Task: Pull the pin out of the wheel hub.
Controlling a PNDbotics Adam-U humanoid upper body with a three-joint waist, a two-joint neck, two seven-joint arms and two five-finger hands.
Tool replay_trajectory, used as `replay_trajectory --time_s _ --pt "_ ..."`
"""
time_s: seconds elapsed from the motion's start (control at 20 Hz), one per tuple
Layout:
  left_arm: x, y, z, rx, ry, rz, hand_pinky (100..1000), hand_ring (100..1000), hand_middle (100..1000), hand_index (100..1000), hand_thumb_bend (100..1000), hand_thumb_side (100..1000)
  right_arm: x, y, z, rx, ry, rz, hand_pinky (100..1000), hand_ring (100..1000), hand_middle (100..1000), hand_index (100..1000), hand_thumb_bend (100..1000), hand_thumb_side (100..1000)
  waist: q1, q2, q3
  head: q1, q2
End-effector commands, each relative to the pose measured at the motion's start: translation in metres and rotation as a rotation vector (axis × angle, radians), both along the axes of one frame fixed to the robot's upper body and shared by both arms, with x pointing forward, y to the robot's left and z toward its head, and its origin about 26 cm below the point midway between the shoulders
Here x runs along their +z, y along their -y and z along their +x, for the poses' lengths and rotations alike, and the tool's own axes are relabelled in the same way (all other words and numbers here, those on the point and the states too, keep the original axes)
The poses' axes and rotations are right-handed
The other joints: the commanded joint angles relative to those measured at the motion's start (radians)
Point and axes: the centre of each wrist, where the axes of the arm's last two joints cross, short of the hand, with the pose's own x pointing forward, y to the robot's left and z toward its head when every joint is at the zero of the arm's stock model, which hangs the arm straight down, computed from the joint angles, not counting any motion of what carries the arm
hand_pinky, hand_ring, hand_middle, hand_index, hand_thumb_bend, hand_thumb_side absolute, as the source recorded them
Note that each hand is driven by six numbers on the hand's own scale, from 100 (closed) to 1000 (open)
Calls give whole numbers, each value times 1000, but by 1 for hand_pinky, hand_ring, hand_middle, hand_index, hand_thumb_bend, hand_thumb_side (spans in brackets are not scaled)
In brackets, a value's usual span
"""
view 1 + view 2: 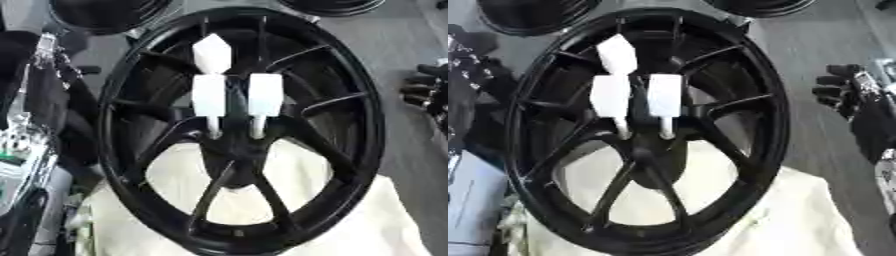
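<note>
A black spoked wheel [354, 165] lies on a cream cloth, filling most of both views. Three white pins stand up from the area of its hub [234, 155]. Two of them, the left pin [208, 97] and the right pin [265, 95], have blocky white heads and thin stems running down into the hub. The third pin [211, 52] shows behind and above them. My right hand [839, 91] is out to the right, clear of the wheel's rim, fingers relaxed, holding nothing. My left hand [472, 62] is a dark shape beside the left rim, apart from the pins.
The cream cloth [367, 220] covers the support under the wheel. Parts of two more black wheels [105, 12] show along the top edge. Grey floor [824, 35] lies to the right. Robot body parts and wiring [17, 145] crowd the left edge.
</note>
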Motion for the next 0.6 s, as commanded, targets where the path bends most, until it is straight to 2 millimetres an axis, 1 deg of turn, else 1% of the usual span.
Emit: replay_trajectory --time_s 0.05,0.15,0.25,0.3,0.35,0.5,0.6 --pt "9 -4 -2 5 30 18 675 919 784 730 100 853 11 3 -1 -4 30 -23 855 767 721 832 100 811 -1 -27 -2 1 -3" --pt "11 -3 -1 1 36 16 675 920 789 732 100 851 12 3 -1 -6 31 -24 855 766 721 832 100 810 0 -26 -4 -4 -4" --pt "15 -1 -2 -5 52 14 678 927 814 743 100 842 12 4 -1 -10 33 -23 855 766 721 832 100 812 1 -24 -8 -12 -6" --pt "20 0 -2 -13 67 20 679 934 840 754 100 834 11 5 -2 -14 33 -23 855 766 721 832 100 813 1 -23 -8 -16 -5" --pt "25 0 -4 -22 84 32 680 936 848 759 100 829 11 6 -2 -19 32 -24 855 767 721 832 100 813 2 -23 -8 -19 -4" --pt "50 -1 -9 -58 148 90 681 935 851 769 100 805 9 7 -4 -30 30 -28 855 767 721 832 100 813 5 -23 -7 -23 -1" --pt "57 -1 -12 -68 159 100 681 935 851 769 100 805 8 8 -4 -32 30 -30 855 767 721 832 100 813 5 -23 -6 -24 -1"
